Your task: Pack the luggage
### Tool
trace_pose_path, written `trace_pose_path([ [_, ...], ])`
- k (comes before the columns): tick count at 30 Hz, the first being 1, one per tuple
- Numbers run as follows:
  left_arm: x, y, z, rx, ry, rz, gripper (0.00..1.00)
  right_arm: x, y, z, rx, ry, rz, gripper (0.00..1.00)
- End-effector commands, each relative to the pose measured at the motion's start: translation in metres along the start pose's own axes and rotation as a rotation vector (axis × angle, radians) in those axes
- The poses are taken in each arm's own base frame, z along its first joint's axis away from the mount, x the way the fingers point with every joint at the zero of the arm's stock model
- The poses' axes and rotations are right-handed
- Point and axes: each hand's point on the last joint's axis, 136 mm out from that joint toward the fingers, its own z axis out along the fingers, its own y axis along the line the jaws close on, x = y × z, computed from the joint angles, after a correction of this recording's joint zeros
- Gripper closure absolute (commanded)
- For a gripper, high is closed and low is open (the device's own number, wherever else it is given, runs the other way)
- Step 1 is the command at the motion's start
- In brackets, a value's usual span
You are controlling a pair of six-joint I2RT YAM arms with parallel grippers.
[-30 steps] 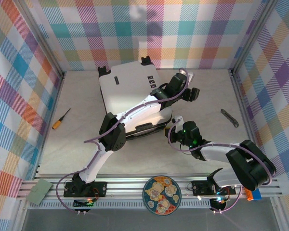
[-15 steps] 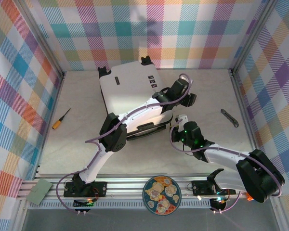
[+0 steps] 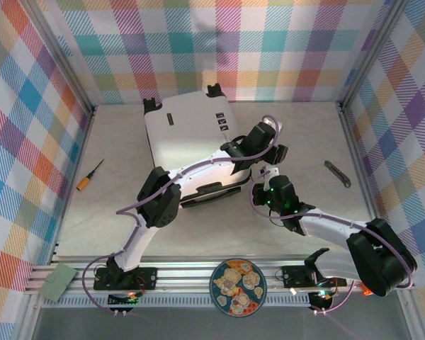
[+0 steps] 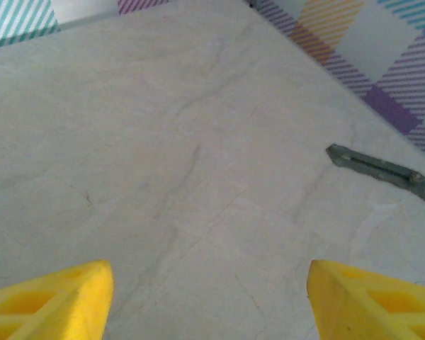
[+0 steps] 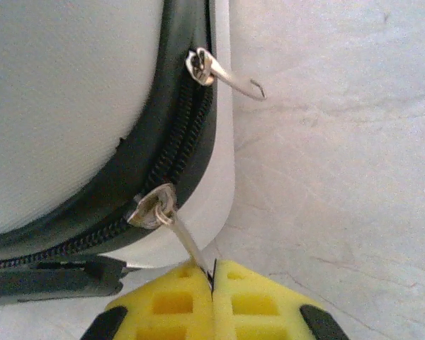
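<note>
White luggage (image 3: 191, 138) on a pale marbled desk (image 3: 113, 212), plaid walls (image 3: 269, 49) all around.
Overhead, it lies just left of the left claw (image 3: 275, 150) and the right claw (image 3: 262, 178). Left wrist: that claw (image 4: 209, 273) gapes wide and empty above bare desk, with a grey tool (image 4: 382, 172) ahead-right. Right wrist: the claw (image 5: 212, 283) pinches a zipper pull (image 5: 188, 244) at the luggage's corner.

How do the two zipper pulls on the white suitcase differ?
The near zipper pull is pinched by the shut right gripper; the far zipper pull sticks out free. The near one's tab points toward the camera, the far one's sideways over the table. Both are silver, on the black zipper band of the luggage.
</note>
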Motion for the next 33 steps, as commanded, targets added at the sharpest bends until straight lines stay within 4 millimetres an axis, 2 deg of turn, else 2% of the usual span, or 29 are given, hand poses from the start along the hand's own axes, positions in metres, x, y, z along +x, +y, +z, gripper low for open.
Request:
trace_pose_path([
  [1, 0.012, 0.026, -0.037, -0.090, 0.092, 0.008, 0.28, -0.033, -0.043, -0.002, 0.176, -0.122, 0.085, 1.00],
  [5, 0.021, 0.033, -0.051, -0.110, 0.100, 0.008, 0.28, -0.033, -0.018, -0.002, 0.026, -0.140, 0.044, 1.00],
  [11, 0.042, 0.050, -0.073, -0.163, 0.124, 0.018, 0.29, -0.020, 0.004, -0.005, -0.076, -0.128, 0.001, 1.00],
  [15, 0.047, 0.062, -0.078, -0.186, 0.135, 0.004, 0.29, -0.020, -0.011, 0.000, 0.006, -0.127, 0.021, 1.00],
  [23, 0.058, 0.077, -0.083, -0.211, 0.158, -0.020, 0.30, -0.042, -0.042, -0.001, 0.163, -0.175, 0.064, 1.00],
  [28, 0.063, 0.085, -0.084, -0.219, 0.168, -0.038, 0.30, -0.064, -0.038, 0.000, 0.141, -0.243, 0.011, 1.00],
  [33, 0.063, 0.086, -0.086, -0.211, 0.167, -0.047, 0.30, -0.079, -0.036, 0.011, 0.117, -0.275, -0.013, 1.00],
])
